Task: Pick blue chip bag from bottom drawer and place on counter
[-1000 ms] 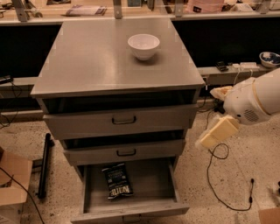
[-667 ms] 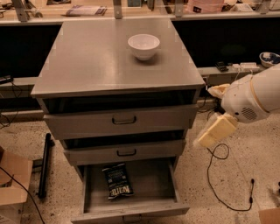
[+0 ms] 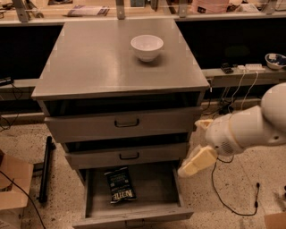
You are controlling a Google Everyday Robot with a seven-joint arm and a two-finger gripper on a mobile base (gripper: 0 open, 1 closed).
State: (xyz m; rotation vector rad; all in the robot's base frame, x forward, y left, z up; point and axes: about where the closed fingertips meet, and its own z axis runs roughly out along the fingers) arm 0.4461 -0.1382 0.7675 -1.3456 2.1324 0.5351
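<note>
The blue chip bag (image 3: 119, 185), dark with white lettering, lies flat in the left half of the open bottom drawer (image 3: 170, 210). My gripper (image 3: 199, 144) hangs at the cabinet's right side, level with the middle drawer, above and to the right of the bag. Its cream fingers (image 3: 196, 162) stand apart and hold nothing. The counter (image 3: 89, 62) is the grey metal cabinet top, with a white bowl (image 3: 147, 46) on its far right part.
The top drawer (image 3: 125, 123) and middle drawer (image 3: 128, 156) stick out a little above the bottom one. A wooden bench (image 3: 134, 13) runs behind. Cables (image 3: 223, 197) lie on the floor at right, a black bar (image 3: 44, 170) and cardboard box (image 3: 13, 183) at left.
My gripper has moved left and down, closer to the cabinet's right front corner and the bottom drawer. The bag, bowl and drawers have not moved.
</note>
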